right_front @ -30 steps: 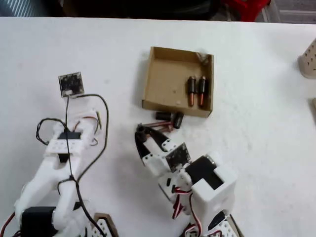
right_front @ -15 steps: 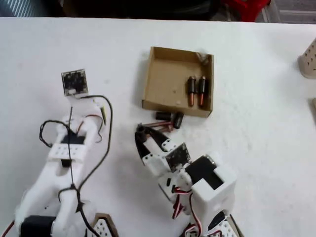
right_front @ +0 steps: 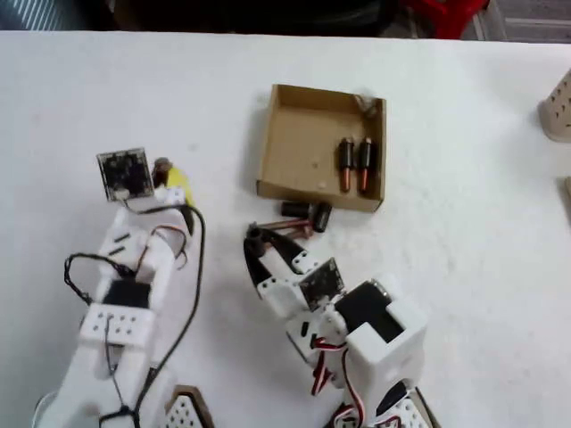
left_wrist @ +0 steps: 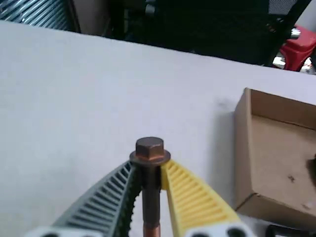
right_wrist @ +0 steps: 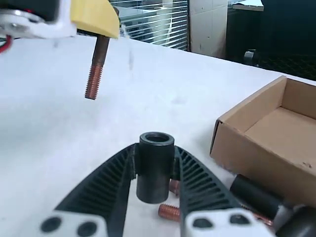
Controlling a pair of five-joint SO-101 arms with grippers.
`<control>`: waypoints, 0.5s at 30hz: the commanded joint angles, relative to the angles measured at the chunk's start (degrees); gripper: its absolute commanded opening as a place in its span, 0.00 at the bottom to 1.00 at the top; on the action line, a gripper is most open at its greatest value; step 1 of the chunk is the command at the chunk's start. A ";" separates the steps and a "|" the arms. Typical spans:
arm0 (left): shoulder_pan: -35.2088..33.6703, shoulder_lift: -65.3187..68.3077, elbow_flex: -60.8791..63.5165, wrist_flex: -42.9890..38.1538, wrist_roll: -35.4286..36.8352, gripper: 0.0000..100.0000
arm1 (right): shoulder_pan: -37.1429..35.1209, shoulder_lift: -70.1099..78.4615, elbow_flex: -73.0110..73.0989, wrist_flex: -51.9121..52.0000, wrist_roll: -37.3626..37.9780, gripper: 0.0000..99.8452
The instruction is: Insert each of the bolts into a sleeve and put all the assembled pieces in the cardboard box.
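We start well to the left of the cardboard box. There the left gripper is clenched on a copper bolt. One finger is yellow and the other is grey. The bolt stands upright, with its six-sided head above the fingers and its thread pointing down at the white bench. It hangs in the air, off the bench.

Closer to the box, near its front left corner on the arms' side, the right gripper grasps a black sleeve. The sleeve stands upright with its open hole facing up. Under this gripper we see two more copper bolts lying on the bench.

Just beside the front wall of the box lie two loose black sleeves, side by side.

Inside the box, near its right wall, lie two assembled pieces. They lie next to each other, each a black sleeve with a copper end sticking out.
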 commanded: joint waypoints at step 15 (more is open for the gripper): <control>20.09 -49.98 17.05 4.92 -0.09 0.02 | -0.57 -0.04 0.18 -1.10 -0.18 0.02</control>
